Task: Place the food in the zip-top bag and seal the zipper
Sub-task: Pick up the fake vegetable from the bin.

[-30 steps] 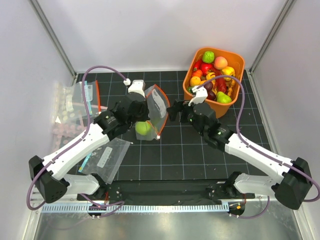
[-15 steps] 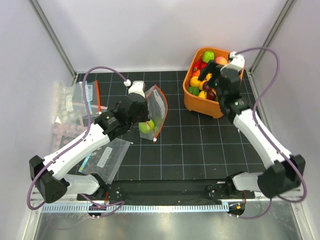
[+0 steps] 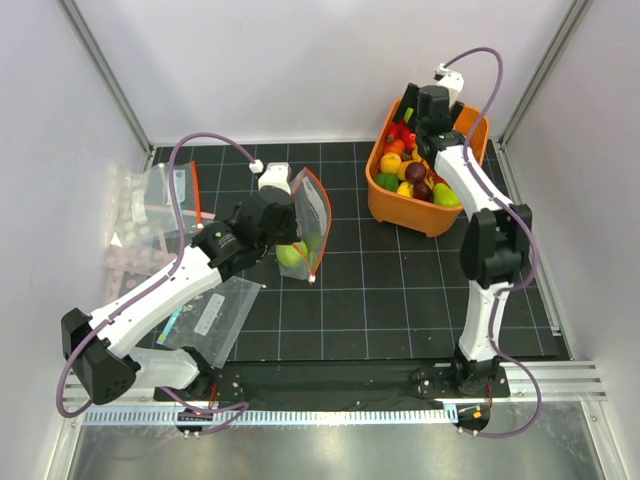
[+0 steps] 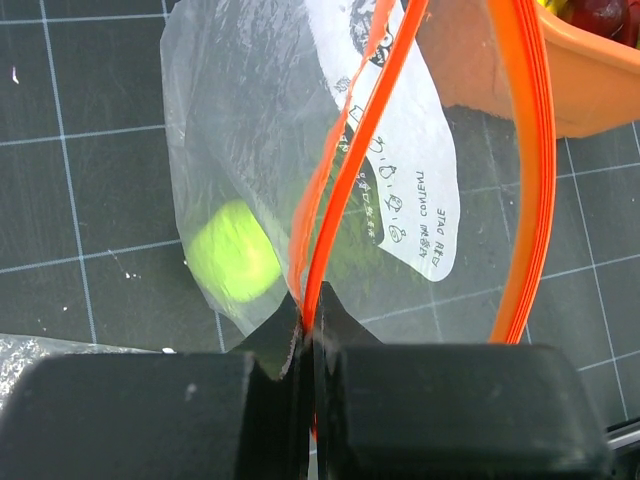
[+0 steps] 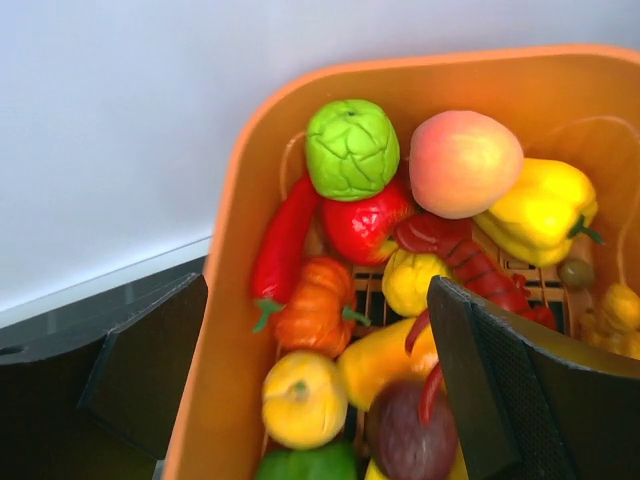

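Right gripper [image 5: 320, 370] gapes empty over the food [image 5: 350, 150] in the orange bin [image 5: 225, 300]; left gripper [image 4: 310, 345] clamps the zipper [image 4: 360, 150].

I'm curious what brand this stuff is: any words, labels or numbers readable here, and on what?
White label on the zip-top bag: black print and small drawings, turned, with "CONTENT" and "DATE" readable.
Label on the flat bag: too small to read.
No other text shows.
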Motion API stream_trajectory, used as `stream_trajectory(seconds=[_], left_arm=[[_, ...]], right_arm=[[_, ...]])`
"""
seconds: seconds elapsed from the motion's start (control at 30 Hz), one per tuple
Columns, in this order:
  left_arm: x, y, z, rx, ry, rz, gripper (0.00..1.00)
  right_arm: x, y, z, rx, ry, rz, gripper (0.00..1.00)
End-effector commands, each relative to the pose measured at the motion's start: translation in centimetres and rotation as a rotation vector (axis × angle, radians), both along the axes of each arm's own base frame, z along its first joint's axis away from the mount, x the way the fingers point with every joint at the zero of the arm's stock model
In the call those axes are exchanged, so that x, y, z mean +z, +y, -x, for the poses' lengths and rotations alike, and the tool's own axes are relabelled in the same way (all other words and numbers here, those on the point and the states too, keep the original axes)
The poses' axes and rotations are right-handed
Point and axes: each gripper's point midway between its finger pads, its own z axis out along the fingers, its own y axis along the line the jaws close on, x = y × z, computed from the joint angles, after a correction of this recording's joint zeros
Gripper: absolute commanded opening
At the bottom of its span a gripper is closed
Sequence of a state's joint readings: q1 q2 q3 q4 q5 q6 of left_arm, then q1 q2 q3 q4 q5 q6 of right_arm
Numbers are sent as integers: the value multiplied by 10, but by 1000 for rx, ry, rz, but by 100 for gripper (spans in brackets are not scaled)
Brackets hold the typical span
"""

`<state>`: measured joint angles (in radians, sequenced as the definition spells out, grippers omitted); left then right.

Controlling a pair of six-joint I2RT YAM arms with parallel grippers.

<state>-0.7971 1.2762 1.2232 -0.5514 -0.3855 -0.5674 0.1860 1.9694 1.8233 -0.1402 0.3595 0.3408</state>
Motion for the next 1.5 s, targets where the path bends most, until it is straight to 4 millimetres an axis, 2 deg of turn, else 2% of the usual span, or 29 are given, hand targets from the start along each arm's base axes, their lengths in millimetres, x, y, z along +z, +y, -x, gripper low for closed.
stream_trajectory(seconds=[0.0,0.03,0.2,0.23,0.3,0.33,0.37,0.43,0.47,0.5,0.57,0.67,0.7,0.77,0.8,0.9,0.97,1.07,1.1,1.13,1.17,1.2,1.23,1.27,1.33,1.37,1.4,1.43,1.47], left_arm=[[14,2,0,6,-39,32,0],[12,2,-1,8,-40,34,0],[5,-2,-3,8,-25,31,0],[5,-3,-3,7,-24,33,0],[4,-4,-3,1,-19,37,0],[4,-5,-2,-3,-17,38,0],[4,-5,-2,-3,-18,40,0],[5,-4,-3,0,-23,40,0],[5,-4,-2,1,-23,36,0],[5,-3,-3,5,-26,37,0],[3,-4,-3,2,-21,36,0],[3,-6,-2,-5,-17,42,0],[3,-6,-2,-8,-18,44,0],[2,-7,-3,-8,-15,42,0],[1,-7,-3,-8,-15,41,0],[-1,-9,-4,-10,-12,38,0],[-5,-10,-5,-12,-2,30,0],[-8,-13,-6,-17,4,28,0],[-9,-14,-7,-18,6,25,0],[-9,-14,-7,-19,7,26,0],[-10,-14,-8,-17,8,23,0],[-10,-14,-7,-16,5,21,0],[-9,-13,-8,-14,2,19,0],[-9,-12,-9,-7,-1,17,0],[-8,-11,-9,-6,-5,12,0],[-8,-9,-10,-1,-9,7,0],[-7,-8,-11,7,-13,5,0],[-8,-8,-11,7,-13,2,0],[-9,-9,-11,4,-11,-1,0]], right_arm=[[-17,-10,-34,-17,-7,41,100],[-8,-10,-43,-20,-33,41,100],[-40,-19,-83,-55,-24,82,100],[-51,-20,-94,-60,-25,86,100],[-57,-24,-106,-73,-43,89,100],[-48,-26,-112,-74,-75,92,100],[-67,-25,-118,-72,-63,97,100],[-62,-28,-127,-85,-111,102,100],[-80,-30,-130,-95,-91,112,100],[-75,-34,-134,-123,-138,105,99],[-89,-42,-138,-167,-142,88,100],[-93,-49,-143,-170,-163,55,93],[-96,-49,-144,-173,-169,56,80],[-96,-57,-145,-183,-177,52,69],[-94,-58,-145,-183,-181,46,53],[-84,-57,-143,-149,-176,43,43],[-77,-52,-139,-127,-169,38,41],[-55,-50,-124,-114,-184,14,36],[-70,-48,-117,-105,-149,13,36],[-45,-49,-110,-103,-183,5,35],[-40,-48,-105,-100,-189,2,34],[-53,-48,-98,-98,-158,0,34],[-46,-45,-94,-91,-164,-3,32],[-27,-46,-86,-88,-185,-7,32],[-26,-44,-75,-82,-167,-5,31],[-7,-44,-66,-81,-188,-10,31],[-12,-44,-60,-79,-169,-9,31],[-8,-41,-55,-72,-169,-11,31],[9,-40,-46,-70,-184,-18,31]])
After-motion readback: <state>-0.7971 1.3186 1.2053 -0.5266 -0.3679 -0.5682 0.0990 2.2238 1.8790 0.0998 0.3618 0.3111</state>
